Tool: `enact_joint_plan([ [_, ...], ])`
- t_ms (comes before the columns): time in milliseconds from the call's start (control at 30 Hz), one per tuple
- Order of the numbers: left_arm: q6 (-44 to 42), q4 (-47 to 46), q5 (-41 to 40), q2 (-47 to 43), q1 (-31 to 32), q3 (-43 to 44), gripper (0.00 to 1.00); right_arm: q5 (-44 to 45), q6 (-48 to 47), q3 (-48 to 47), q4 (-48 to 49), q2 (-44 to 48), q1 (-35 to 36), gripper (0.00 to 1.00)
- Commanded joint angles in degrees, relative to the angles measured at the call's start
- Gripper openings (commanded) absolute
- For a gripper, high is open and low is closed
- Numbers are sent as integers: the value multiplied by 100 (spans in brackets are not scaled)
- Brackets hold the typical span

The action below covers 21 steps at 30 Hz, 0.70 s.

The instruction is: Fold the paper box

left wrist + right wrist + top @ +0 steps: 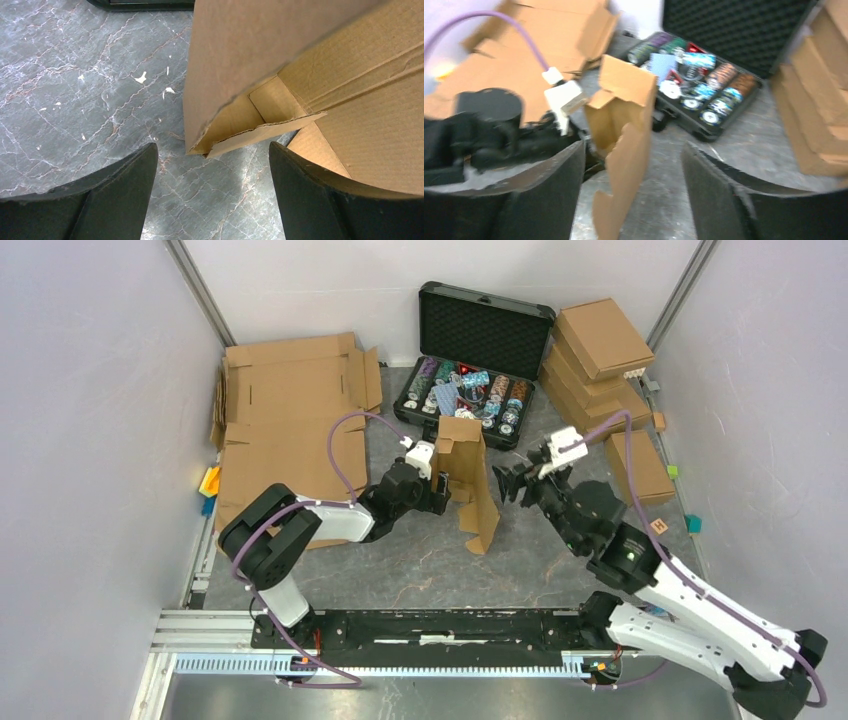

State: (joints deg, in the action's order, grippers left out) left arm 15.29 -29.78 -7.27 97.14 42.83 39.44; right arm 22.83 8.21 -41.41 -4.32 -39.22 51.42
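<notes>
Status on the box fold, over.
Left gripper open at the paper box corner. Right gripper open, beside it. Box upright, half-folded. Open black case close behind.

The paper box (468, 480), just in front of the black case (485, 325), is showing plain brown, with fine corrugated ribbing inside. The desk (400, 560) is showing grey marbling with pale veins and white flecks. The case is holding chips (470, 395) in purple, blue, orange, white and black under dimpled black foam. Left of the case, flat cardboard sheets (290, 410) are showing the same brown, as are the stacked boxes (600, 350) to its right. The left pincer (212, 150) and right pincer (631, 150) are showing matte black, and a cable (491, 14) is showing purple.
</notes>
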Motion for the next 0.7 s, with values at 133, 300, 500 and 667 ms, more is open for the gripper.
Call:
enact_joint_plan([
  [133,-375,-578,159,93,-20,-15,88,248,463,-83,-339,-1045,-1324,29],
  [300,-369,-716,131,144,-37,-60,88,-701,717,208,180,-1699,-2120,0],
  [500,-351,-1065,346,315,-73,-120,86,-2118,1278,789,1644,-2614,-2591,0],
  [667,-360,-1157,494,428,-73,-119,83,-2798,1624,809,2353,-3460,-2727,0],
])
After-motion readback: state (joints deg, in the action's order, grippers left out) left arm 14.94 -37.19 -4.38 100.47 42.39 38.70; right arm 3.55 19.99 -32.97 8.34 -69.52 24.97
